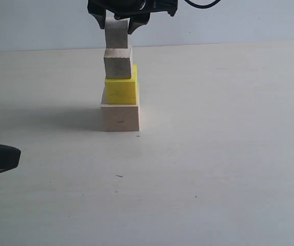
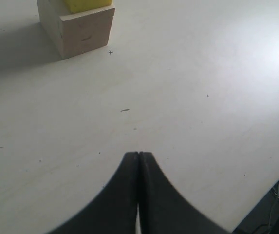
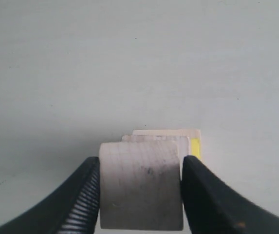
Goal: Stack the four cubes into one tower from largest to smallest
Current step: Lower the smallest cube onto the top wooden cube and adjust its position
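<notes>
Above a pale tabletop point(image 1: 213, 154) by a plain wall point(image 1: 239, 23), right pincer point(image 1: 120, 24) clasps the top cube point(image 1: 117, 37), left pincer point(image 2: 139, 155) clenched.

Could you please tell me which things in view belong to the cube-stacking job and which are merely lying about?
Part of the job:
- largest pale wood cube
- yellow cube
- plain wood cube
- smallest cube, held by the right gripper

Not in use:
- left gripper, shut, away from the stack
- black cable
- dark specks on the table
</notes>
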{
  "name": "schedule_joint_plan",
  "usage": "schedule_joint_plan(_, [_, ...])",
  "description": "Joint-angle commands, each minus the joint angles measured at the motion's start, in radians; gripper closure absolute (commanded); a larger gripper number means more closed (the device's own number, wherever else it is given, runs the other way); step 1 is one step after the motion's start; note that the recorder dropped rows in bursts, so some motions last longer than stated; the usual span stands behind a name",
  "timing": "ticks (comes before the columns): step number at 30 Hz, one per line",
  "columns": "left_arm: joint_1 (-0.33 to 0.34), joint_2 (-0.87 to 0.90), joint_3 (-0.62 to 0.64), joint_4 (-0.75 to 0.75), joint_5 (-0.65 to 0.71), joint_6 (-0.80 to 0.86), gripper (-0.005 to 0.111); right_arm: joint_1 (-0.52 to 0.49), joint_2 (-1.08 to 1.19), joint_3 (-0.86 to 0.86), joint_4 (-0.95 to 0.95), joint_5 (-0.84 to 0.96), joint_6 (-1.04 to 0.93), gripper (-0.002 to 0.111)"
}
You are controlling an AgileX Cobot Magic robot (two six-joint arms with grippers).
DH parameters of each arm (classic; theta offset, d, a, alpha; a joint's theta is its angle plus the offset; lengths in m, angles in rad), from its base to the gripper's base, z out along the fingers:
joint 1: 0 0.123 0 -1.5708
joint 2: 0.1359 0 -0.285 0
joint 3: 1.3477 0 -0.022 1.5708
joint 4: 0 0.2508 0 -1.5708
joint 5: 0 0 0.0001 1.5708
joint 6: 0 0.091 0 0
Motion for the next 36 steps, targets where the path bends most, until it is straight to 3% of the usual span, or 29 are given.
schedule_joint_plan(1, [-0.006, -0.007, -0.003, -0.013, -0.004, -0.002, 0.107, 0.003, 0.008, -0.006, -0.012, -0.002, 0.003, 0.079])
schedule_joint_plan(23, [-0.006, -0.007, -0.003, -0.013, -0.004, -0.002, 0.107, 0.003, 0.008, -0.006, -0.008, 0.015, 0.003, 0.078])
schedule_joint_plan(31, [-0.006, -0.007, -0.003, -0.013, -0.004, -0.002, 0.107, 0.003, 0.008, -0.006, 0.006, 0.010, -0.001, 0.057])
schedule_joint_plan(36, [-0.006, -0.007, -0.003, -0.013, -0.004, -0.002, 0.107, 0.003, 0.008, -0.006, 0.006, 0.010, -0.001, 0.049])
